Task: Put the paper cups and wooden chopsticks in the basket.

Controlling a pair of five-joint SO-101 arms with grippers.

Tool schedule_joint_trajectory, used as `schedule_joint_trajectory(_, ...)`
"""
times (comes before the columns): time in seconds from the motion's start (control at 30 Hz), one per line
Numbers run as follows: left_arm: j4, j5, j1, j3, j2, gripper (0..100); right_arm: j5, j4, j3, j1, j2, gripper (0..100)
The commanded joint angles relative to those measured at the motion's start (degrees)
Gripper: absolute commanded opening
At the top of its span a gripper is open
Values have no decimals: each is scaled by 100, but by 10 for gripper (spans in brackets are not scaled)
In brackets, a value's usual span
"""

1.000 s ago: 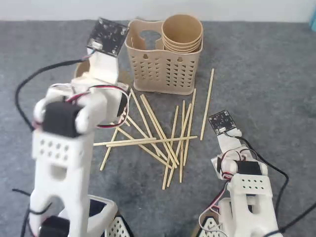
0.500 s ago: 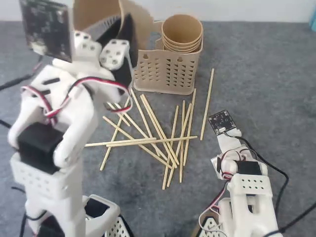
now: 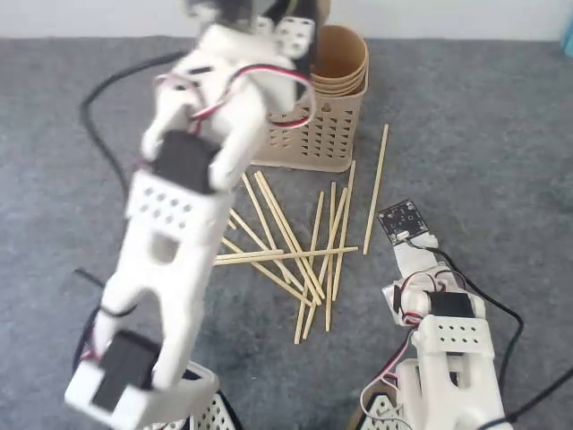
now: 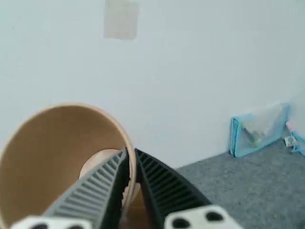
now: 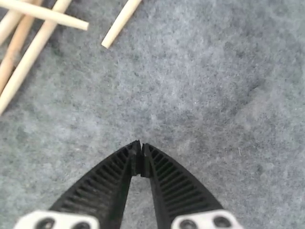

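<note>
My left gripper [image 4: 131, 155] is shut on the rim of a tan paper cup [image 4: 62, 143], held up in the air with the wall behind it. In the high view the left arm [image 3: 224, 107] stretches over the beige basket [image 3: 313, 134], which holds a stack of paper cups [image 3: 342, 55] in its right half. Several wooden chopsticks [image 3: 295, 237] lie scattered on the grey carpet in front of the basket. My right gripper [image 5: 141, 147] is shut on nothing, low over bare carpet, with chopstick ends [image 5: 28, 52] just beyond it.
One chopstick [image 3: 376, 188] lies apart to the right of the pile. The right arm [image 3: 430, 296] stands near the front right. A light blue pouch [image 4: 259, 129] lies against the wall far off. Carpet stretches open to the right.
The left arm has lifted the paper cup from the left of the basket and swung it up and right, over the basket. The right arm has not moved.
</note>
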Motion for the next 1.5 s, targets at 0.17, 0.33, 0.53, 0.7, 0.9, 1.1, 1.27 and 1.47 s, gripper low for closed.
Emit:
schedule_joint_trajectory(0.17,-308,-387,325,-57,976,12,62,-119,-62,-22,-163,7)
schedule_joint_trajectory(0.33,-281,-387,299,-31,1064,12,62,-119,-62,-22,-163,7)
schedule_joint_trajectory(0.53,-281,-387,343,-57,1064,13,62,-119,-62,-31,-163,7)
schedule_joint_trajectory(0.7,-273,-334,299,-57,1064,105,62,-110,-62,-31,-163,7)
schedule_joint_trajectory(0.9,193,-334,202,-479,1055,133,62,-110,-62,-31,-163,7)
schedule_joint_trajectory(1.1,1960,-334,202,-2316,1055,133,62,-110,-62,-22,-163,7)
schedule_joint_trajectory(1.27,4316,-378,202,-3758,1055,117,62,-110,-62,-22,-163,7)
schedule_joint_trajectory(1.47,5495,-369,-352,-4743,1011,9,62,-92,-62,-22,-163,7)
